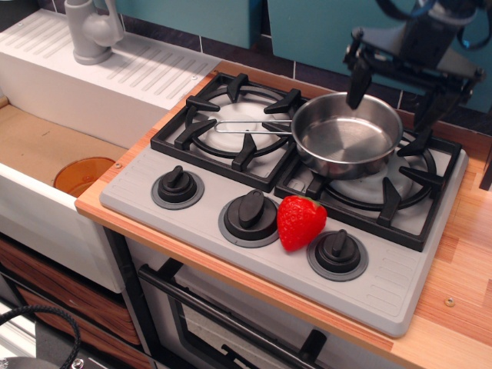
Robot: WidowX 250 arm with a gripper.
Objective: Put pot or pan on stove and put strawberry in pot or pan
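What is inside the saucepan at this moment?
Nothing: the saucepan shows only its bare steel bottom. The strawberry sits outside, between two knobs. The near inner wall is hidden.

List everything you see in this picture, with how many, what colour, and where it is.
saucepan: one, shiny steel, on the right burner, wire handle pointing left
strawberry: one, red, green leaves, on the stove front between the middle and right knobs
stove: one, grey, on the wooden counter
burner grates: two, black
knobs: three, black, front row
sink unit: one, white, far left
tap: one, grey, on the sink unit
gripper: one, black, open, above the saucepan's far rim
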